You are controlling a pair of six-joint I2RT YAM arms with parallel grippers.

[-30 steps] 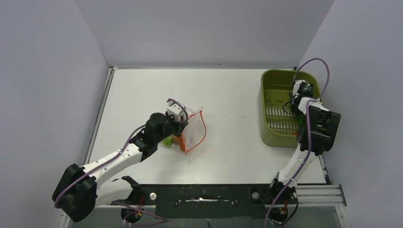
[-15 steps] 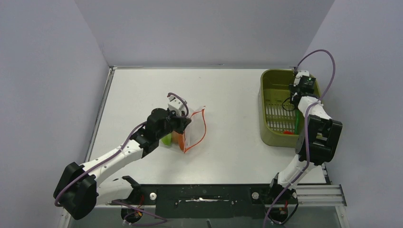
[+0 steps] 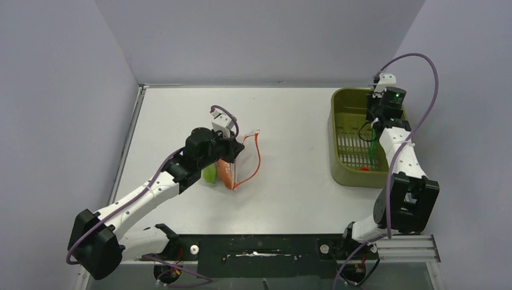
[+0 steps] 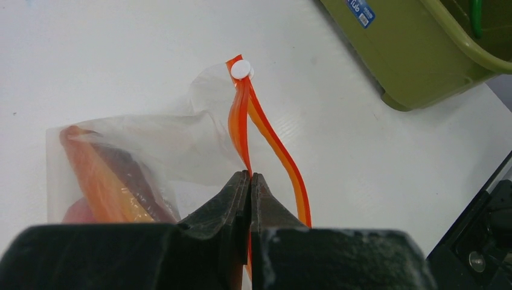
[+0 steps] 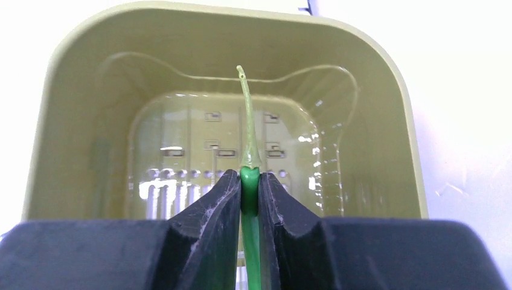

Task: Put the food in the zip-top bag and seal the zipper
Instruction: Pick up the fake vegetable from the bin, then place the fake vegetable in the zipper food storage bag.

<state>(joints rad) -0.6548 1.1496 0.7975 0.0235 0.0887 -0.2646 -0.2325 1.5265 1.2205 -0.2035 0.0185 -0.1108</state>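
I see both hands clenched: left on the zipper, right on a green stalk in the tub.

My left hand [image 4: 249, 178] pinches one lip of the red-orange zipper [image 4: 275, 145]; the other lip bows away, so the zip-top bag [image 3: 244, 160] gapes, with a white slider [image 4: 241, 69] at the far end. Orange and brown-red food [image 4: 115, 181] lies inside the bag at mid-desk [image 3: 296, 199], and a green slice [image 3: 209, 174] sits just beside it, half hidden by my arm. Well apart at the right edge, my right hand [image 5: 249, 176] grips a thin green stalk [image 5: 246, 115] above the olive-green tub [image 3: 344, 175], where a red bit [image 3: 364, 168] lies.
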